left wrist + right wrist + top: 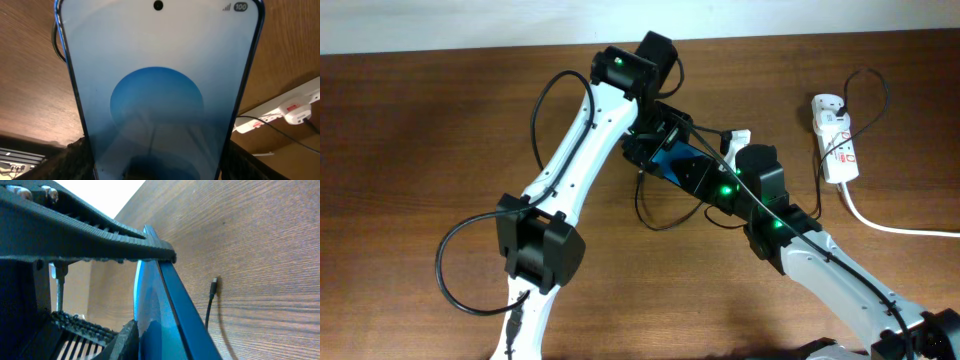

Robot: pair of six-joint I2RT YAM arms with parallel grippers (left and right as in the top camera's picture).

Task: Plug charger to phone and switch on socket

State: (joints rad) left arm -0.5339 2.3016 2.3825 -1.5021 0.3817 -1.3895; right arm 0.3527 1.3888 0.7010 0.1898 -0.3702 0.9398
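Observation:
The phone [672,160] is held tilted above the table's middle, its blue screen filling the left wrist view [160,100]. My left gripper [655,140] is shut on its side edges [155,167]. My right gripper [710,178] is at its other end; in the right wrist view one finger [142,342] presses the screen of the edge-on phone [150,300], and the other finger shows at the lower left. The charger's black plug tip [214,282] lies loose on the table. Its thin cable [882,90] loops from a white adapter [827,105] in the socket [837,150].
The socket also shows at the right of the left wrist view [265,112], with the adapter [295,111] and thin cable [280,131]. Its thick white cord [900,228] runs off the right edge. Black arm cables loop over the wooden table [420,120].

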